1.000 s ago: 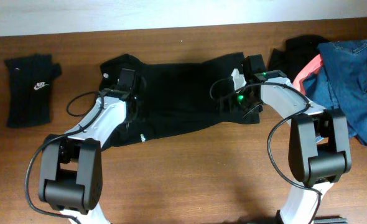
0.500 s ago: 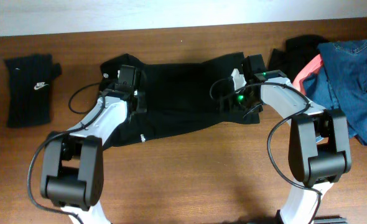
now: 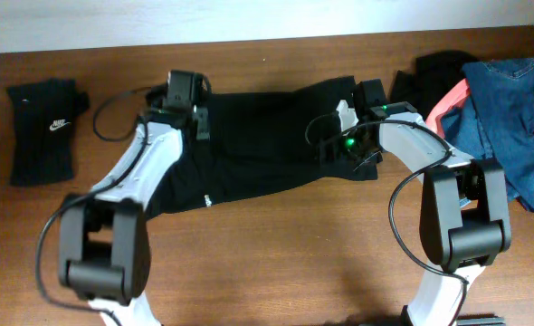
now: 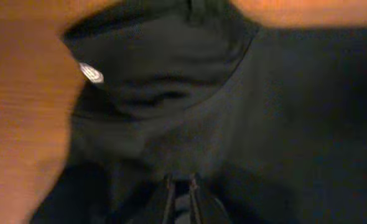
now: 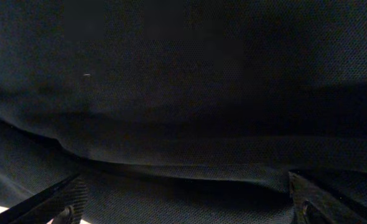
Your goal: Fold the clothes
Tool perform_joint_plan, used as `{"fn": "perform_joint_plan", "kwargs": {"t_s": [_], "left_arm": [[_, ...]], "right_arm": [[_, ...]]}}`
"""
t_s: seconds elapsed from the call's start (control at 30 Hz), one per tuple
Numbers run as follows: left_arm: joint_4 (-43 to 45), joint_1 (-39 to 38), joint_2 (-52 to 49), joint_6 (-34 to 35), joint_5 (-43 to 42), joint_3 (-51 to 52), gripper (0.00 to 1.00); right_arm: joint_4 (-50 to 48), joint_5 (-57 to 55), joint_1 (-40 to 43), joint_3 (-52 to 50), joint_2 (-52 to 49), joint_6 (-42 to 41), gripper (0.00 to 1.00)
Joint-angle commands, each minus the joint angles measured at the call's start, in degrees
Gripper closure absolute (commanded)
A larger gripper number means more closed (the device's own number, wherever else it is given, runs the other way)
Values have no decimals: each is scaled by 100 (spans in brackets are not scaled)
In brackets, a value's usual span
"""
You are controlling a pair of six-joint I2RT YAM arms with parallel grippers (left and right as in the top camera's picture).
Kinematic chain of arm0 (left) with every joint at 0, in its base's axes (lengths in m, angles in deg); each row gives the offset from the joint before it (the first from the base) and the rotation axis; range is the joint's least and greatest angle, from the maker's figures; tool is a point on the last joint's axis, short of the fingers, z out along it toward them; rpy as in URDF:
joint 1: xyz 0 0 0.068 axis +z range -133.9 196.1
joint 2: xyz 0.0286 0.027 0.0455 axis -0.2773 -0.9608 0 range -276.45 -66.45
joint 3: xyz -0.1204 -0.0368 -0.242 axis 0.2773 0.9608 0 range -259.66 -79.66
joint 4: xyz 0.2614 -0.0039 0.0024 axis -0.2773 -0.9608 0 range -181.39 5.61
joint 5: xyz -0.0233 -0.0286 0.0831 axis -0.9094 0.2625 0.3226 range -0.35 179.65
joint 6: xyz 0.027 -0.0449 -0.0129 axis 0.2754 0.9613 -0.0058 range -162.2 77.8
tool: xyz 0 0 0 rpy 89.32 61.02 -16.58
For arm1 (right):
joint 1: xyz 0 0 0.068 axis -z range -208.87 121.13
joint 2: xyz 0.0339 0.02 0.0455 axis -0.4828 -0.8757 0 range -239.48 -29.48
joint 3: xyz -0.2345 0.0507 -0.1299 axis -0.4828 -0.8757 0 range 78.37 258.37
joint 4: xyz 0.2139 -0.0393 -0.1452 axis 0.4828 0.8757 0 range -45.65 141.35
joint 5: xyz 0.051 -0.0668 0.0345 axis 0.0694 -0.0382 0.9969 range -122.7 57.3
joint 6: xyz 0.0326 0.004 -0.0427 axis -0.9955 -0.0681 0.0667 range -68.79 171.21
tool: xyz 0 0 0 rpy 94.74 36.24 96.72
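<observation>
A large black shirt [image 3: 267,136] lies spread across the middle of the wooden table [image 3: 276,263]. My left gripper [image 3: 187,101] hangs over its upper left corner. In the left wrist view its fingers [image 4: 169,199] stand nearly together above dark cloth, and the blur hides whether they pinch any. The collar with a small white round logo [image 4: 91,73] lies ahead of them. My right gripper [image 3: 339,136] is over the shirt's right end; its fingers [image 5: 68,199] stand wide apart, with the black shirt [image 5: 183,93] filling the view and nothing gripped.
A folded black piece with a white swoosh [image 3: 45,127] lies at the far left. At the right end sits a pile: blue denim [image 3: 511,118], a coral-pink piece [image 3: 448,100] and another black garment [image 3: 430,77]. Both arm bases stand at the near edge.
My left gripper has moved away from me, from the shirt's left middle up to its top left corner, and now covers the collar area. The right arm has not moved.
</observation>
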Motion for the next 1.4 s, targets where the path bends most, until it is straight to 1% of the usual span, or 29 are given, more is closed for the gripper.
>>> {"fn": "perform_joint_plan", "kwargs": {"t_s": [0.0, 0.13, 0.2, 0.27, 0.33, 0.87, 1.1, 1.2, 1.37], "left_arm": [[-562, -22, 474, 271, 61, -199, 89], [-1742, -22, 466, 929, 76, -179, 89], [-2144, -22, 466, 1137, 76, -170, 89], [-2378, -22, 459, 1329, 72, -146, 89], [-2415, -24, 455, 1392, 61, -44, 89], [-1246, -22, 455, 1392, 81, 1012, 89], [-476, 24, 455, 1390, 223, 1405, 89], [-7, 127, 455, 1388, 459, 1611, 88], [557, 319, 455, 1364, 470, 1832, 88]], "right_arm": [[28, -138, 7, -42, -160, -22, 1], [39, -138, 7, -42, -160, -22, 1], [52, -138, 7, -42, -160, -22, 1], [52, -138, 7, -42, -160, -22, 1], [52, -138, 7, -42, -160, -22, 2], [70, -138, 9, -42, -160, -22, 1], [70, -138, 9, -42, -160, -22, 1], [68, -138, 9, -42, -160, -22, 1], [59, -140, 7, -42, -160, -22, 1]]}}
